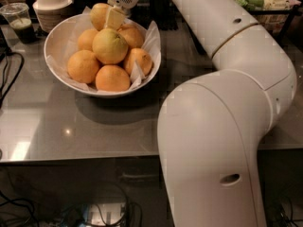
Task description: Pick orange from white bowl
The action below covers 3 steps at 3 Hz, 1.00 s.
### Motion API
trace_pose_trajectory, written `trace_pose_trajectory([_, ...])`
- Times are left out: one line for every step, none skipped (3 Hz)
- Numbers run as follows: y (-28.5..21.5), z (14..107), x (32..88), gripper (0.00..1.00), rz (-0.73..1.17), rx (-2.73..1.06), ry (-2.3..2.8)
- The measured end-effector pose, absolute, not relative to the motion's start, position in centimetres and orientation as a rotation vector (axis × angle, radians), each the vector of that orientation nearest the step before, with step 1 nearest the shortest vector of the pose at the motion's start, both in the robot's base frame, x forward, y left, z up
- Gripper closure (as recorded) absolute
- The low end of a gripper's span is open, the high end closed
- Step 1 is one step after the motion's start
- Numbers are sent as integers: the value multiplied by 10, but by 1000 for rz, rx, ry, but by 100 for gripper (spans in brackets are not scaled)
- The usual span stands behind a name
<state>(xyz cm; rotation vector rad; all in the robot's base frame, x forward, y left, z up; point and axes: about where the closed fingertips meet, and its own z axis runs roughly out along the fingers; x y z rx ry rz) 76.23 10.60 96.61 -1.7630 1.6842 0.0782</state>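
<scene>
Orange sits at the back of the white bowl, riding high on the heap. It lies behind a paler yellow-green fruit in the bowl's middle and the deeper orange ones toward the bowl's front. My gripper hangs over the bowl's back edge and looks to be touching the orange's side. I cannot tell from here whether it is clenched or released. I judge the fruit fairly heavy, firm under a waxy, slippery peel, and apt to roll. I would hold it across its widest girth, squeezing moderately. The crinkled paper lining the bowl may snag.
</scene>
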Motion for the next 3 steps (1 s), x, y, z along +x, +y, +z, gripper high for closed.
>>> trace_pose_trajectory([105,965,762,57,52,-1796,1656])
trace_pose_trajectory([105,965,762,81,52,-1796,1656])
trace_pose_trajectory([105,965,762,100,52,-1796,1656])
